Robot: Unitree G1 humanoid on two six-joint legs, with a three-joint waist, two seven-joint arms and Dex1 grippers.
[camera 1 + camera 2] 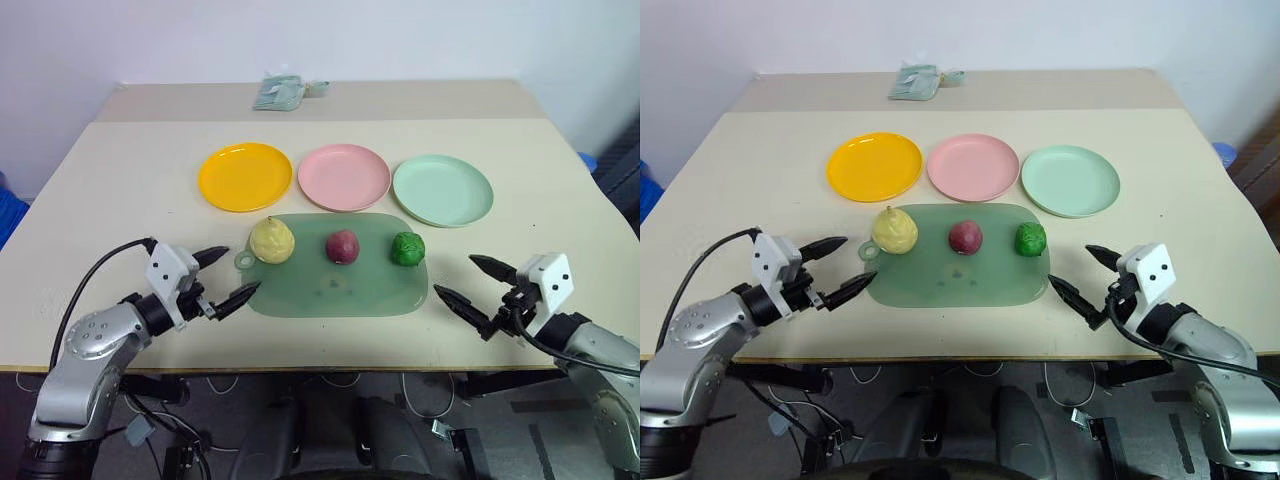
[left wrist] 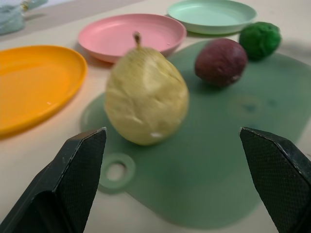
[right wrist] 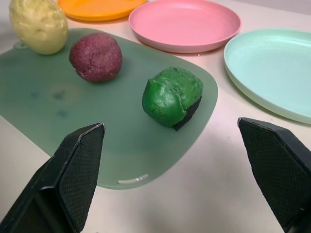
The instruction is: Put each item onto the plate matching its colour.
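Observation:
Three toy foods lie in a row on a translucent green mat [image 1: 340,290]: a pale yellow pear [image 1: 271,240] at its left end, a dark red-purple fruit [image 1: 342,246] in the middle, a bumpy green ball [image 1: 407,249] at its right. Behind the mat stand three empty plates: yellow-orange [image 1: 245,177], pink [image 1: 344,177] and mint green [image 1: 443,190]. My left gripper [image 1: 226,277] hovers open just left of the mat, pointing at the pear [image 2: 146,97]. To the right of the mat my right gripper [image 1: 467,283] is open too, aimed toward the green ball [image 3: 172,97].
A folded pale green cloth [image 1: 283,92] lies at the far side of the beige table [image 1: 120,190]. The table's front edge runs just below both grippers. A black cable [image 1: 95,275] loops over my left arm.

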